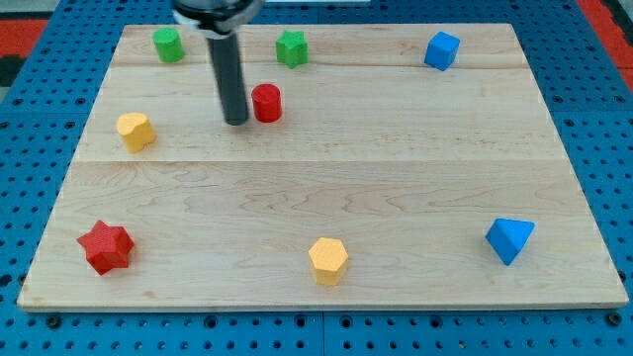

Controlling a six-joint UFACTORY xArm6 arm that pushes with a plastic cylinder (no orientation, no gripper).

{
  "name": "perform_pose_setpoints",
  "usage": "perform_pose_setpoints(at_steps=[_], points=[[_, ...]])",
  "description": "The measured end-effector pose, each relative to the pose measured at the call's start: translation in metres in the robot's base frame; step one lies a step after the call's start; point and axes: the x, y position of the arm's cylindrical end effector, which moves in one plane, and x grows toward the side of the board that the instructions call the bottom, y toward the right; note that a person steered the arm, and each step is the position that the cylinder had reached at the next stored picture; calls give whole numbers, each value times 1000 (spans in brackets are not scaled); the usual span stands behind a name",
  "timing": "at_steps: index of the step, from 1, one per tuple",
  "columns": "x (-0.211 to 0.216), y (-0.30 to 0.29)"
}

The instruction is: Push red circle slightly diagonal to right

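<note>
Setting: lab test bench. My pale wooden tabletop [326, 188] sits on a blue perforated panel [40, 109] with a regular hole grid, typical of a robotics rig; small coloured test blocks are scattered on it. Red surface at corners.

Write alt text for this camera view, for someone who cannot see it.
My tip sits just left of the red circle on a wooden board. Seven more blocks lie around it: two green, two yellow, two blue, and a red star.
</note>
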Motion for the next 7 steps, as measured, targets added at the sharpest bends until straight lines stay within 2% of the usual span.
perform_pose_setpoints(at_steps=[4,5,6,7], points=[[-6,49],[-30,54],[-20,-11],[-36,-121]])
